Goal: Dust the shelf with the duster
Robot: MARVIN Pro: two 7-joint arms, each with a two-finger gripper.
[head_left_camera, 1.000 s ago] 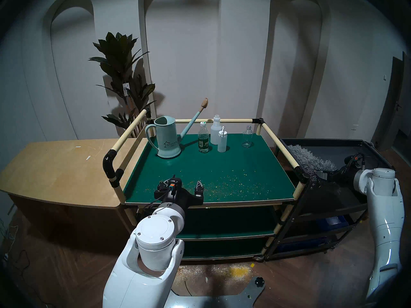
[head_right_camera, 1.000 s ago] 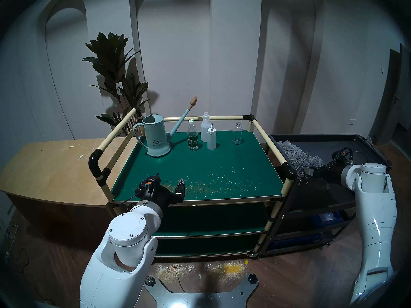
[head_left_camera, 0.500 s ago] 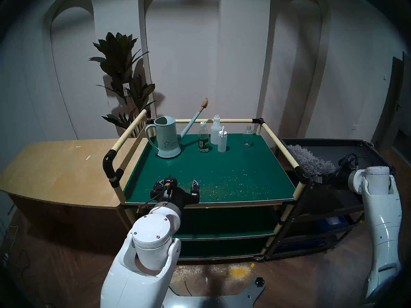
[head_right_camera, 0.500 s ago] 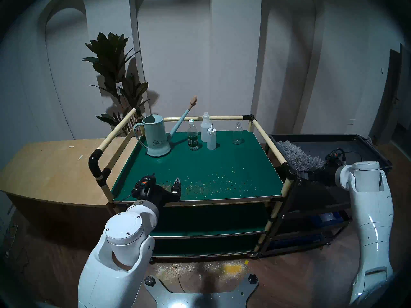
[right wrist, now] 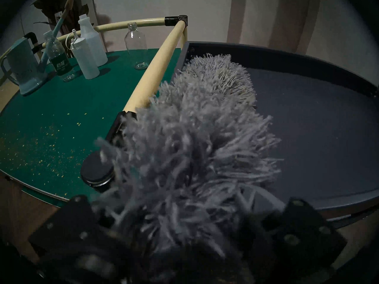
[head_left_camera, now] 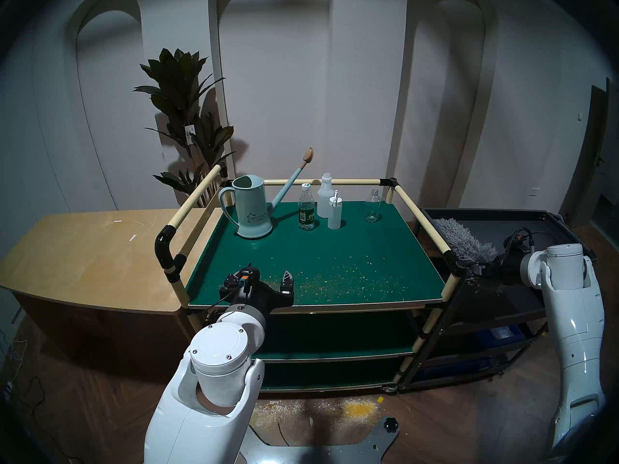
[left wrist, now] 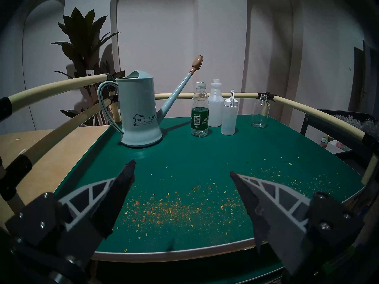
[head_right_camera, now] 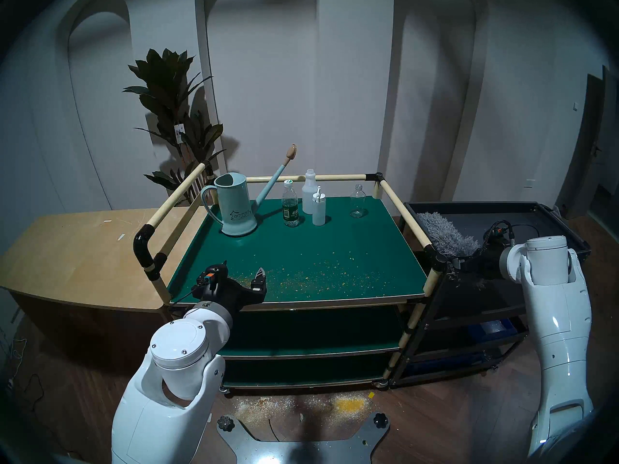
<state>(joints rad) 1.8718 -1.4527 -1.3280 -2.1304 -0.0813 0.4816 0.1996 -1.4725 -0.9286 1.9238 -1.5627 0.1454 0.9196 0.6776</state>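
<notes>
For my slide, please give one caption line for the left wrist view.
Open left hand above orange crumbs on the green shelf, watering can behind.

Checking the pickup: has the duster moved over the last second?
Barely. The duster has stayed nearly in place on the black cart's tray; the cream side rail holds still.

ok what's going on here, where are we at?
Dusting run, early stage. The right claw is at the base of the grey duster, which sits over the black tray cart; its fingers are buried in the fibres, but they haven't closed on it yet. The left claw hovers open over the green shelf, where orange crumbs lie unswept.
</notes>
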